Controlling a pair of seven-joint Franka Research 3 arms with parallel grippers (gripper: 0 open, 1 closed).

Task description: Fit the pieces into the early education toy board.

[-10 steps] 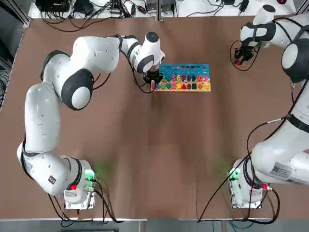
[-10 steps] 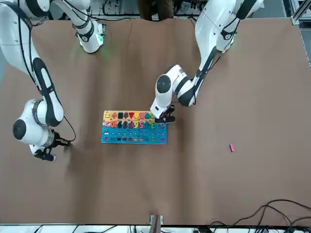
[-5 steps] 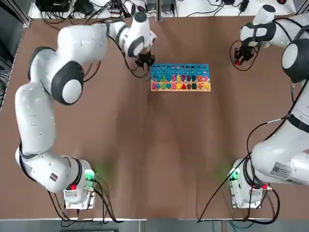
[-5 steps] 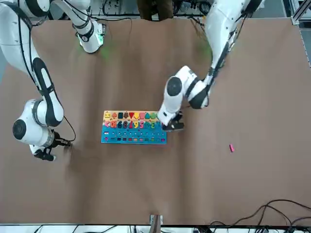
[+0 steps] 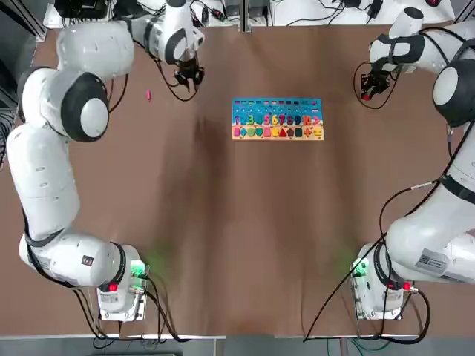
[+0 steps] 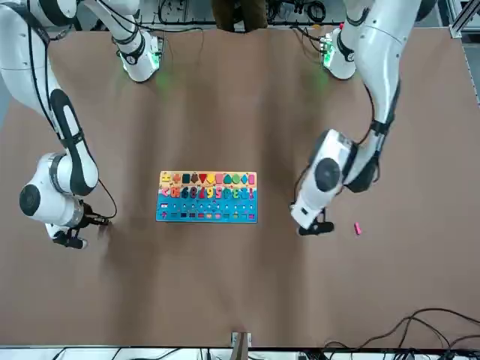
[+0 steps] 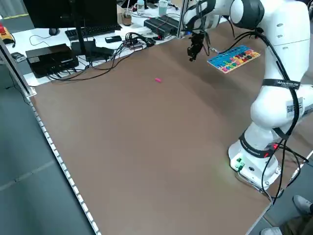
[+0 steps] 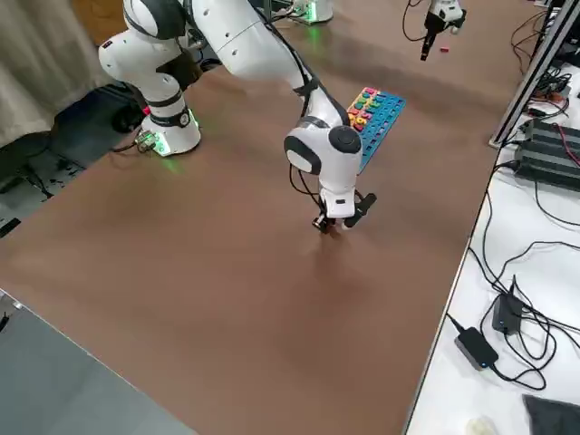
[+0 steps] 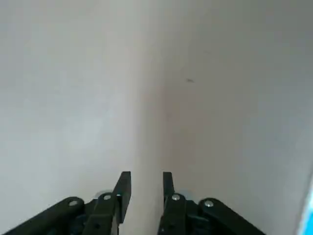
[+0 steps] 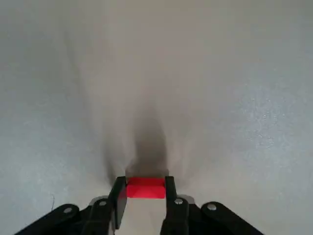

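I am pinching the red piece [image 10: 145, 188] with the right gripper [image 10: 145, 192], low over the table, well right of the toy board [image 5: 277, 119]. The left gripper [image 5: 188, 75], jaws slightly apart and empty, is hovering near the pink piece [image 5: 148, 95]. A shallow pinch risks dropping it.

Board [image 5: 277, 119] numerals — too small

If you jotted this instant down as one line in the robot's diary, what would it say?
left gripper: open, empty, near pink piece | right gripper: shut on red piece, at table level | board: mid-table, unattended
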